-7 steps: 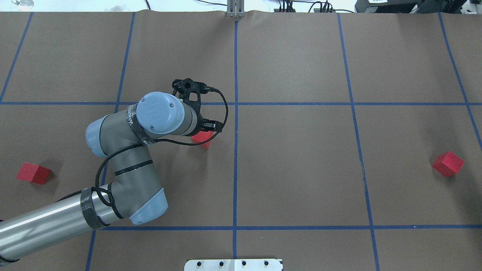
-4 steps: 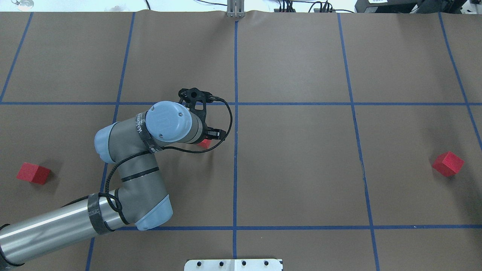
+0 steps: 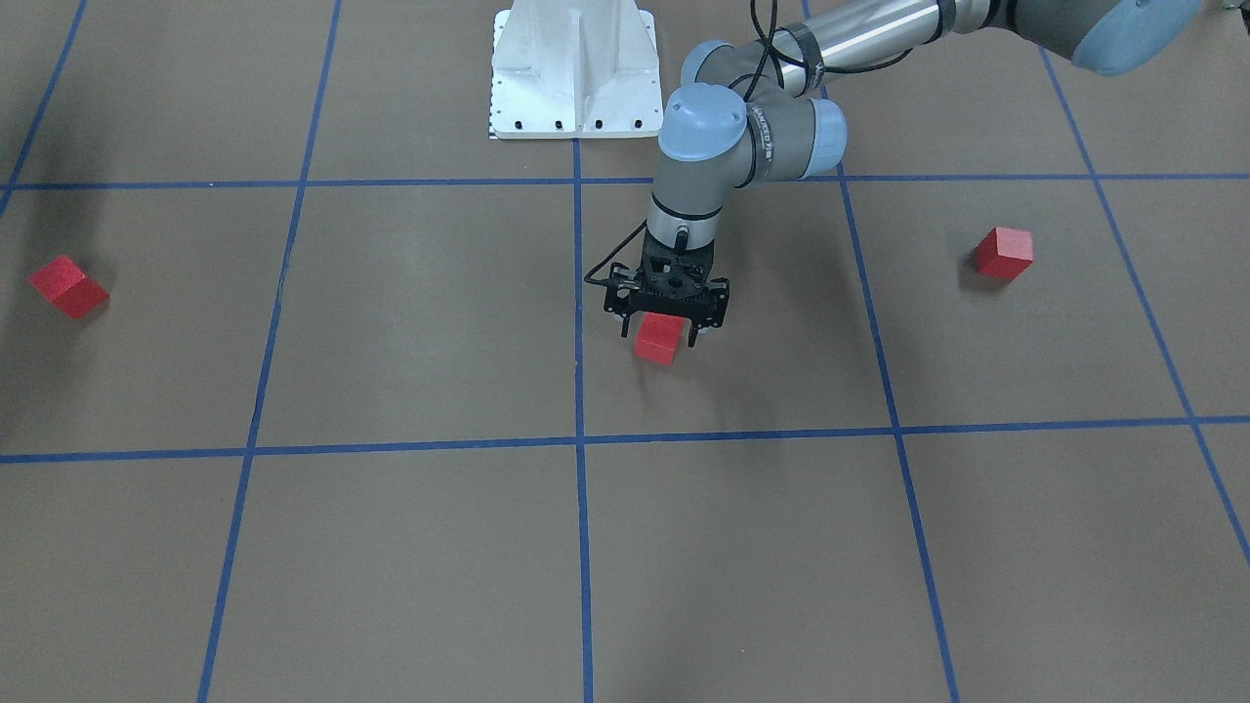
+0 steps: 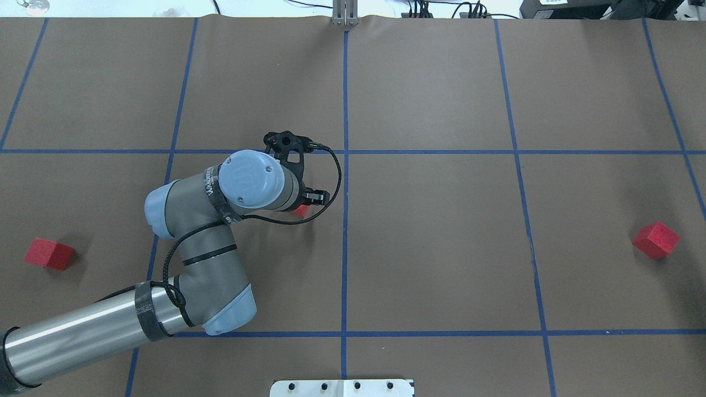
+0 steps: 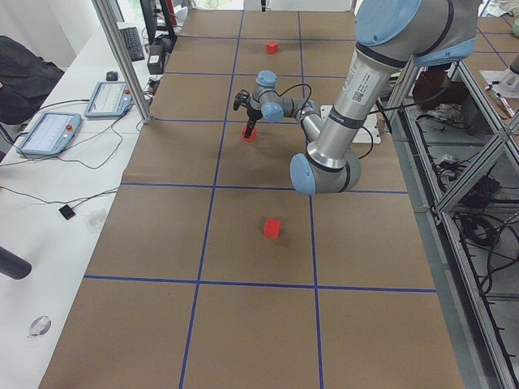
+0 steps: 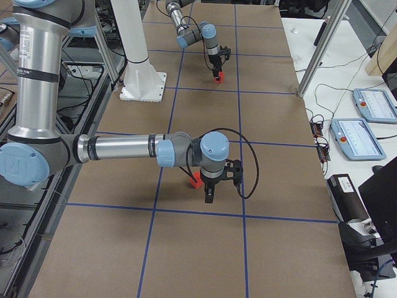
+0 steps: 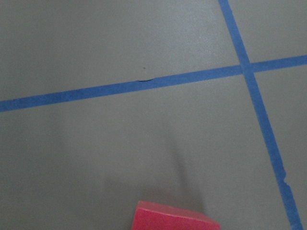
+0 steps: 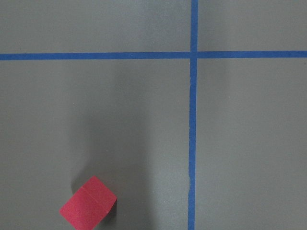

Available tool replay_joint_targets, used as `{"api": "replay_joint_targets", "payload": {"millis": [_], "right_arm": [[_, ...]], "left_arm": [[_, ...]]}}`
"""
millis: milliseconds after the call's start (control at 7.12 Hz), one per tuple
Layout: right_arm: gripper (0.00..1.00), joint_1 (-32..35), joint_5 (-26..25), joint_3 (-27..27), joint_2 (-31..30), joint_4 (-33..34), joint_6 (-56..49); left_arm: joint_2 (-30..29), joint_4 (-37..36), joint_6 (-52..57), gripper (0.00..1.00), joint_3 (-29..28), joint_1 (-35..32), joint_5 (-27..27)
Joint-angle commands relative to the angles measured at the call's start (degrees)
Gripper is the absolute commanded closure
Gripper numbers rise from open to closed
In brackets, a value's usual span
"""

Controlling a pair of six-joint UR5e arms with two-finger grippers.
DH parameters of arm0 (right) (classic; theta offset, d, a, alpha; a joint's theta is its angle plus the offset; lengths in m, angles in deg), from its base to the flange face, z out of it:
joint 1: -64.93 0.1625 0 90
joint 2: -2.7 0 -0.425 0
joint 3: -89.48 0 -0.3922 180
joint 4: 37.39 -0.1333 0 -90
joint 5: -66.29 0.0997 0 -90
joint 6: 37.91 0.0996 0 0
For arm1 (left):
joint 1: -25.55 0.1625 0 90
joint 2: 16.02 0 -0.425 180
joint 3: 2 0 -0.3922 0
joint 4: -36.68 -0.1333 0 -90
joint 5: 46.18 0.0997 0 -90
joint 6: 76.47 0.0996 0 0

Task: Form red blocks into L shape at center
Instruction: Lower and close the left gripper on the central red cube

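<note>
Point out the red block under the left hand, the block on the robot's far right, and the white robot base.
red block under the left hand (image 3: 657, 339), front-facing view, its front face.
far-right block (image 4: 656, 240), overhead view, top face.
white robot base (image 3: 571, 73), front-facing view, its sloped front.

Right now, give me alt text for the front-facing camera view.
The left gripper hangs over a small red cube just beside the table's middle blue tape line. Two more red cubes sit far apart, one near each side edge.
</note>
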Motion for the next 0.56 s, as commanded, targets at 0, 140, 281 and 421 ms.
{"api": "replay_joint_targets", "payload": {"millis": [0,140,281,421], "right_arm": [[0.01,0.0,0.0,0.0,0.0,-0.1,-0.1],[0.01,0.0,0.0,0.0,0.0,-0.1,0.0],[0.01,0.0,0.0,0.0,0.0,-0.1,0.0],[0.01,0.0,0.0,0.0,0.0,0.0,0.0]], "left_arm": [[-0.6,-0.4,-2.3,1.0,0.4,0.0,-0.3],[-1.9,-0.9,-2.6,1.0,0.4,-0.2,-0.4],[-2.9,-1.8,-4.1,1.0,0.3,-0.6,-0.5],[-6.1,-4.9,-5.5,1.0,0.1,-1.4,-0.5]]}}
